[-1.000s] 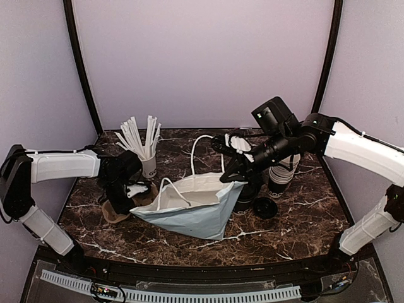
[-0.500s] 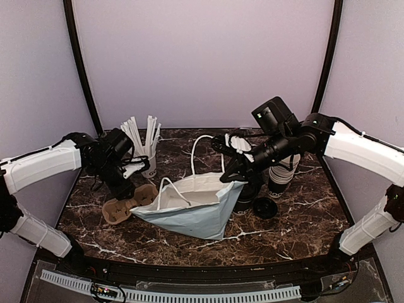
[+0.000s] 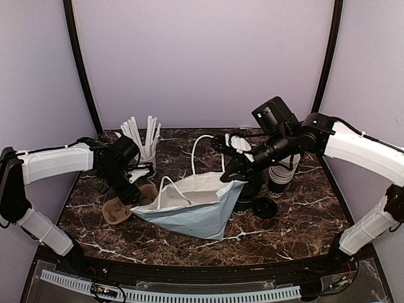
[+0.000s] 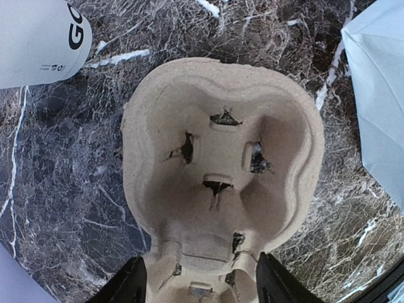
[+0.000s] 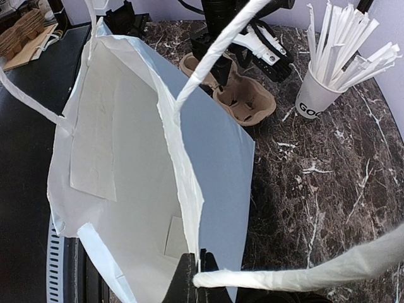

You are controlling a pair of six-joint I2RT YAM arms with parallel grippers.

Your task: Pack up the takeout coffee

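Takeout coffee (image 3: pixel 245 197): dark, short, on the table (image 3: pixel 303 218) just R of the bag (image 3: pixel 189 208) mouth, outside the bag. It's mostly hidden in top view, so the lid detail can't be made out. It sits right under the right gripper (image 5: pixel 192 279), w/ no contact seen. That gripper is pinched tight on the bag's rim, holding it up so the mouth gapes. Bag interior in wrist view is white paper, nothing inside.

Loose black lid (image 3: pixel 265 207) lies just R of the coffee, and the cup stack (image 3: pixel 281 170) stands behind it.

Left gripper (image 4: pixel 202 285) is well apart from the coffee, on the far side of the bag. Its jaws are part open, one finger each side of the middle of the brown cup carrier (image 4: pixel 221 151); can't tell if they touch it. Carrier lies flat on the marble, pockets empty, beside the bag's L corner. White cup (image 3: pixel 149 166) of wrapped sticks stands behind the carrier.
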